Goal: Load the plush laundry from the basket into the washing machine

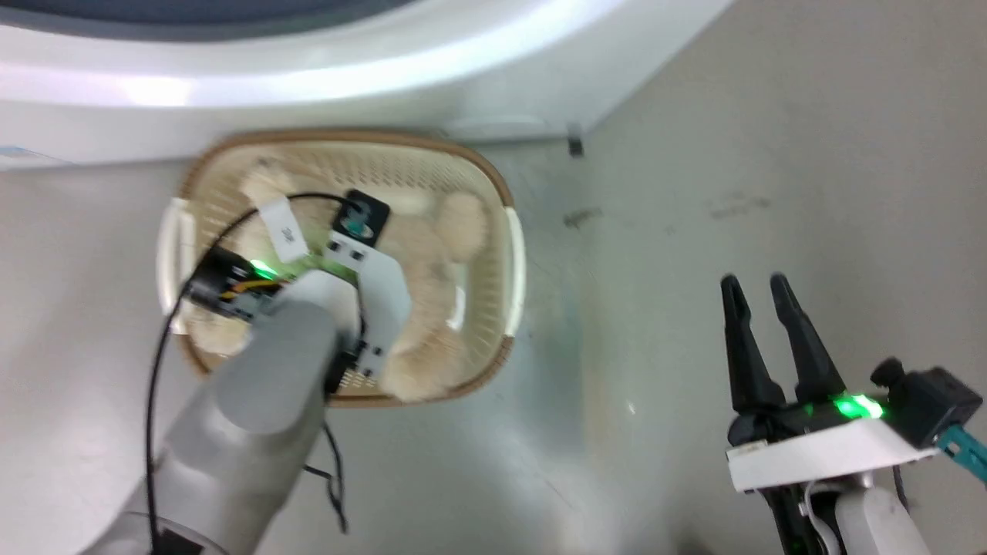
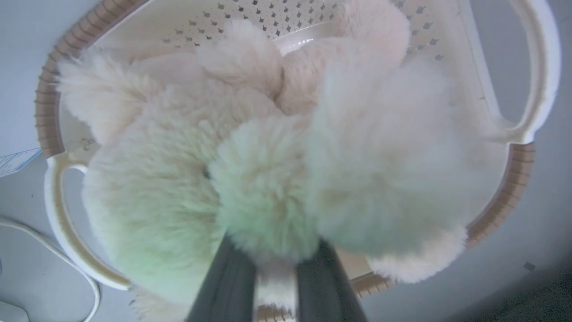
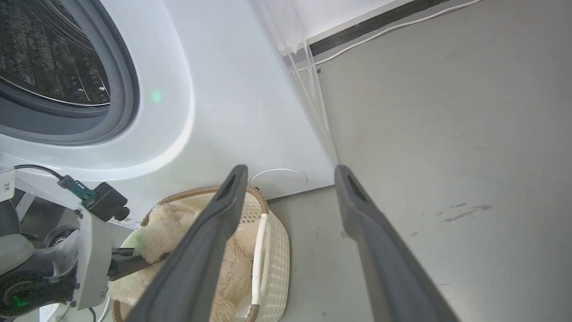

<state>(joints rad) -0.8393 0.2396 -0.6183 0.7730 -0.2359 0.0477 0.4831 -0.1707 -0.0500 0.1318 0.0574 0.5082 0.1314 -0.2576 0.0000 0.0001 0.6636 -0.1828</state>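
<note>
The basket (image 1: 493, 177) stands on the floor against the white washing machine (image 1: 308, 77), with the cream plush laundry (image 1: 432, 254) lying in it. My left arm reaches down into the basket. In the left wrist view my left gripper (image 2: 277, 250) is shut on a tuft of the plush laundry (image 2: 268, 179), inside the basket's rim (image 2: 44, 112). My right gripper (image 1: 754, 281) hangs open and empty over the floor to the right. In the right wrist view the right gripper (image 3: 290, 170) points past the basket (image 3: 277, 237) at the machine's lower front corner.
Bare grey floor (image 1: 694, 154) stretches to the right of the basket and machine. A white cable (image 2: 53, 250) lies on the floor beside the basket. A round cover (image 3: 278, 181) sits low on the machine's front. A dark baseboard (image 3: 380, 20) runs along the far wall.
</note>
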